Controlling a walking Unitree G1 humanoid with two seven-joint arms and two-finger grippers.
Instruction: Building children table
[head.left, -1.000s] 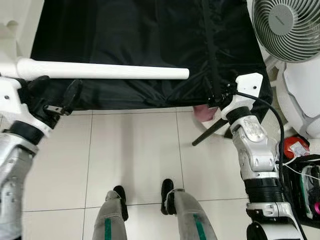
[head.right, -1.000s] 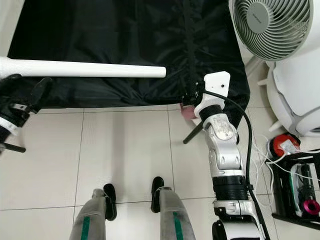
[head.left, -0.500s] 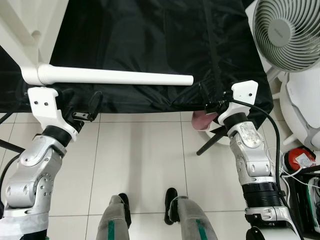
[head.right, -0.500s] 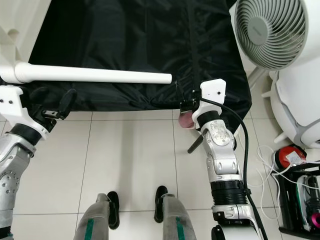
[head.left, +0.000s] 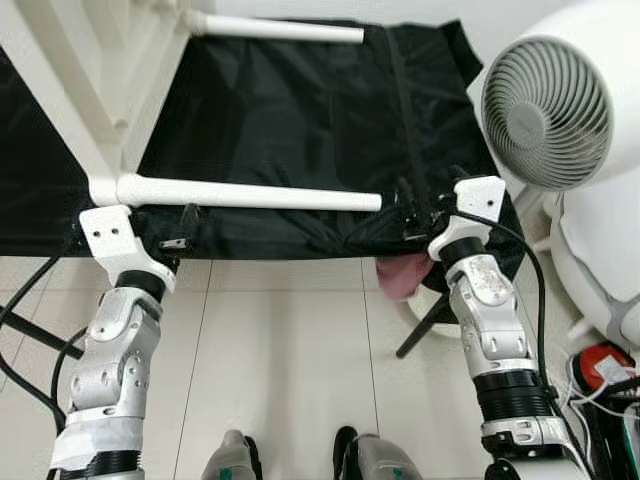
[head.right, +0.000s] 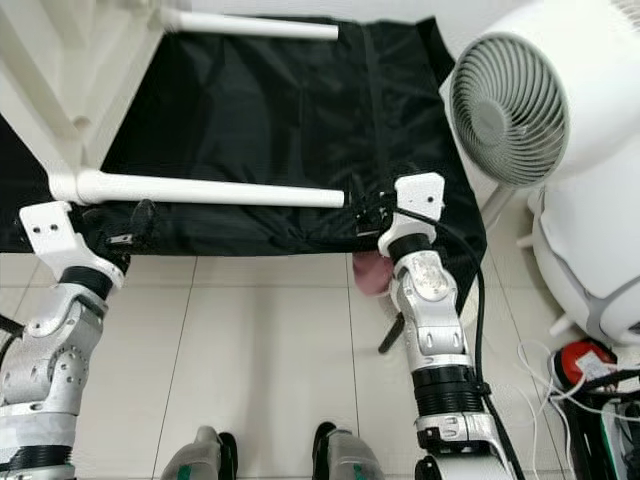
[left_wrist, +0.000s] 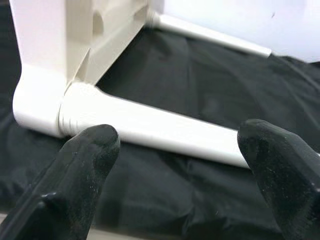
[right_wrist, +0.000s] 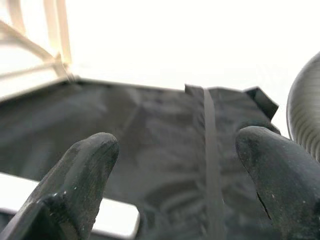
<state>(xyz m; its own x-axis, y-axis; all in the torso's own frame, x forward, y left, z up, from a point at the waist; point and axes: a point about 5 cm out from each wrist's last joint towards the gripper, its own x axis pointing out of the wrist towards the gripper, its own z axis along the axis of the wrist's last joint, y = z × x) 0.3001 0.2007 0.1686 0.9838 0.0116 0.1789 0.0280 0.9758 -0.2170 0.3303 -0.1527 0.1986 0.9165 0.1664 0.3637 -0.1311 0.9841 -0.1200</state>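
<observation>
Both claws gape empty: bring your left claw (left_wrist: 180, 165) squarely around the white table leg (head.left: 250, 194) lying along the black cloth's (head.left: 300, 110) near edge, right claw (right_wrist: 175, 185) steadying its free end.

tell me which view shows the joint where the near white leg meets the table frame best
The left wrist view: the joint sits close up just past the open left gripper's left-hand finger, its ribbed collar plain. Both eye views show the near white leg whole, but the joint is small. The right wrist view catches the leg's free end.
</observation>
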